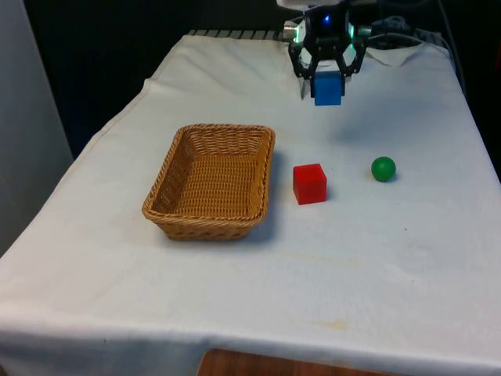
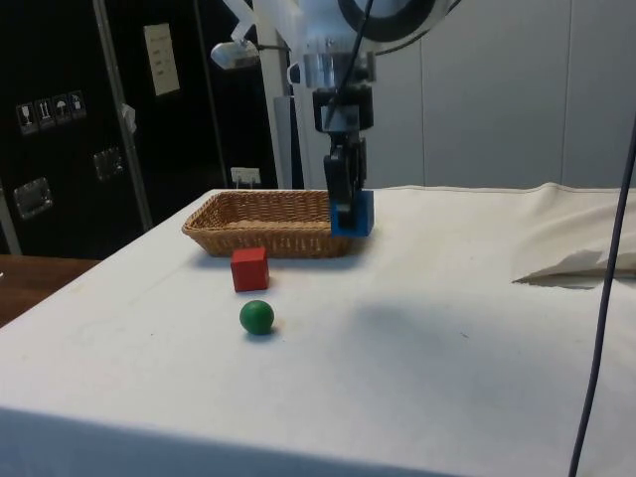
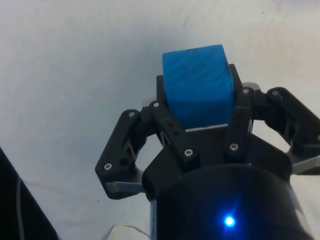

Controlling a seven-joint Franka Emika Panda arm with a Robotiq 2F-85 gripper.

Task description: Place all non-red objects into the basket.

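Hand: the black hand (image 1: 327, 78) has its two fingers squeezed tight on a blue block (image 1: 328, 88). In the wrist view the hand (image 3: 200, 107) has one finger on each side of the blue block (image 3: 198, 84).

Hand's place: it hangs up in the air, above the surface (image 1: 235, 305) and not touching it. In the front view it is farther back than the basket (image 1: 211, 178) and off to the front view's right of it. In the side view the hand (image 2: 345, 211) shows in front of one end of the basket (image 2: 268, 223).

Blue block: it is off the surface, held in the hand. In the side view the blue block (image 2: 356, 214) sticks out a little past the fingers.

Basket: it is brown and woven, with a flat bottom and sloping walls. It sits on the white cloth.

Red block: the red block (image 1: 309, 183) sits on the surface just beside the basket, on the front view's right of it. It does not touch the basket. In the side view the red block (image 2: 249, 268) is on the near side of the basket.

Green ball: the green ball (image 1: 383, 168) lies on the surface too, farther from the basket than the red block. In the side view the green ball (image 2: 256, 317) is near the red block, but they do not touch.
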